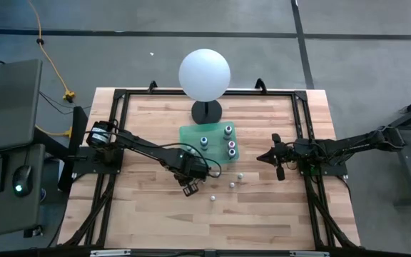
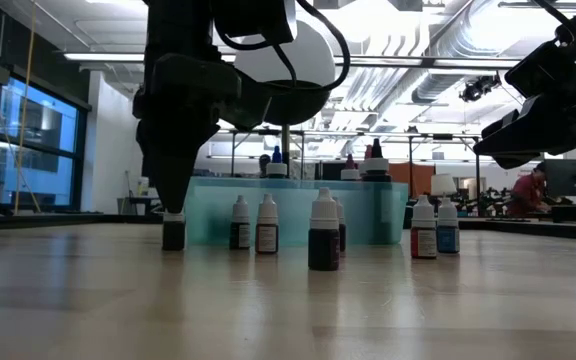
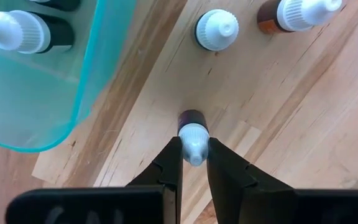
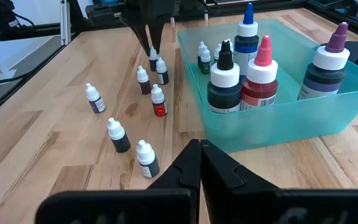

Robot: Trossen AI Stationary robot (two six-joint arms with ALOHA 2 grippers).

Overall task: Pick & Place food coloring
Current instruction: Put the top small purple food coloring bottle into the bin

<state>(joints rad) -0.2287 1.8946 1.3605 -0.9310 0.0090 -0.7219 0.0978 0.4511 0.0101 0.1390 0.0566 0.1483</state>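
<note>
Food coloring bottle [image 3: 193, 138] — pinched by left gripper [image 3: 194, 155] — beside tray rim [image 3: 82, 93].

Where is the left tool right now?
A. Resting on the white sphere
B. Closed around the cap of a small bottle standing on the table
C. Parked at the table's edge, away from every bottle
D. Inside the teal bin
B: in the left wrist view the left tool pinches the white cap of a small dark bottle standing on the wood outside the teal bin.

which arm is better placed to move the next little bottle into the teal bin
Left: the left gripper has its jaws around a small bottle near the teal bin. The right gripper sits shut and empty, farther back.
</note>
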